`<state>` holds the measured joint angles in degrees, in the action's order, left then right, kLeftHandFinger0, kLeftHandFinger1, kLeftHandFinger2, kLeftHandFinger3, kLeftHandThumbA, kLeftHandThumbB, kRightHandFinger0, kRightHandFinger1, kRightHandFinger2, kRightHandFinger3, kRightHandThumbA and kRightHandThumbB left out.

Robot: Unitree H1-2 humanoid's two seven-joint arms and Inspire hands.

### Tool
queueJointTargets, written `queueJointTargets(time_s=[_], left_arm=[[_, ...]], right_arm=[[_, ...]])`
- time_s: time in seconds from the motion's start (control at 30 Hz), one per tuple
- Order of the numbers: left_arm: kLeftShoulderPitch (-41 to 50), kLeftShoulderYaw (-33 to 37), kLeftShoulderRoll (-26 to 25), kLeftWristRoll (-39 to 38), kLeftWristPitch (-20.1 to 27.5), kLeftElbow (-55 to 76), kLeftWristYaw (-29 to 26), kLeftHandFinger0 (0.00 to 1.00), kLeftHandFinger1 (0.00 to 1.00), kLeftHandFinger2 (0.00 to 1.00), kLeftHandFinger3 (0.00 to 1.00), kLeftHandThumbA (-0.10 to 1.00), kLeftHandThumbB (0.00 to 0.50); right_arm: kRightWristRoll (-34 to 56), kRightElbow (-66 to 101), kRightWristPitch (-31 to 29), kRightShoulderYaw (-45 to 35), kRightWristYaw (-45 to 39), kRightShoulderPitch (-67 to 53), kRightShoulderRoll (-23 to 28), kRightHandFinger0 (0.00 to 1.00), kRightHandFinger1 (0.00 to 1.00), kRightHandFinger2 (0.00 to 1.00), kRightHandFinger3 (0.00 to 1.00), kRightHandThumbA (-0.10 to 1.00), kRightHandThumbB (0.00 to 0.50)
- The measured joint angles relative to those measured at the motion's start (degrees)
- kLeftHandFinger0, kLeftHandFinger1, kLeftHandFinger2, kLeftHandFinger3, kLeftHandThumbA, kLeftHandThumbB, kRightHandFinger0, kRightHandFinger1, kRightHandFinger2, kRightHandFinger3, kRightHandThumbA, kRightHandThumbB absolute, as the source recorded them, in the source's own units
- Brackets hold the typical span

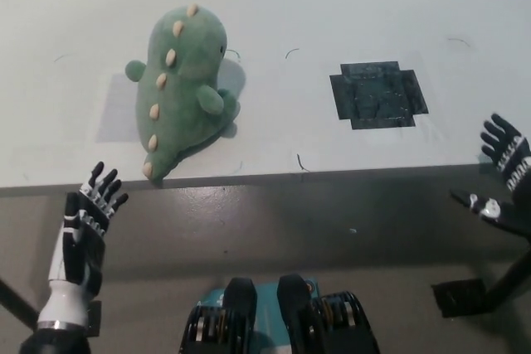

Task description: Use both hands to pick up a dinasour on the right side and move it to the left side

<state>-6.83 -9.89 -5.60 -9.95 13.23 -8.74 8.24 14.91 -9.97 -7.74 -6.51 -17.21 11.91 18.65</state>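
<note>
Left hand [83, 234] at lower left of frame, below the table edge, fingers spread, holding nothing. Plush dinosaur [181, 89] up and slightly right of that hand, in the upper-left quarter of frame, lying on the white table [348, 6] with tail tip just at the near edge. Long axis running diagonally: head toward upper right, tail toward lower left, cream spikes along the left flank, one stubby arm out to either side. Pale rectangular patch [116, 109] on the table partly beneath and left of the toy. Dark square marker [379, 94] well apart to the right of centre, nothing resting on it. Right hand [504, 180] at far right edge of frame, near the table's front edge, fingers splayed, empty, partly cut off by the frame. Left hand clearly the nearer of the two to the toy; right hand well apart from it, beyond the marker. Judgement: toy appears already on the left side, both hands clear of it. Below the table edge, grey floor [332, 238].
</note>
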Motion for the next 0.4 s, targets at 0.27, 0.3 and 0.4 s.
queueJointTargets(time_s=[0.27, 0.3, 0.4], left_arm=[[-0.92, 0.74, -0.13, -0.41, 1.73, -5.25, 0.25, 1.0, 1.0, 1.0, 1.0, 1.0, 0.393], [-0.95, 0.87, -0.17, -0.39, 1.85, -5.78, 0.27, 1.0, 1.0, 1.0, 1.0, 1.0, 0.405], [-0.95, 1.22, -0.16, -0.31, 2.14, -6.76, 0.27, 1.0, 1.0, 1.0, 1.0, 1.0, 0.402]], right_arm=[[-1.08, -0.84, -1.0, -0.2, 0.05, -3.39, 0.39, 1.0, 1.0, 1.0, 1.0, 1.0, 0.144], [-1.41, -1.16, -1.3, -0.17, 0.06, -3.51, 0.38, 1.0, 1.0, 1.0, 1.0, 1.0, 0.137], [-1.94, -1.74, -2.2, -0.14, 0.04, -3.86, 0.38, 1.0, 1.0, 1.0, 1.0, 1.0, 0.121]])
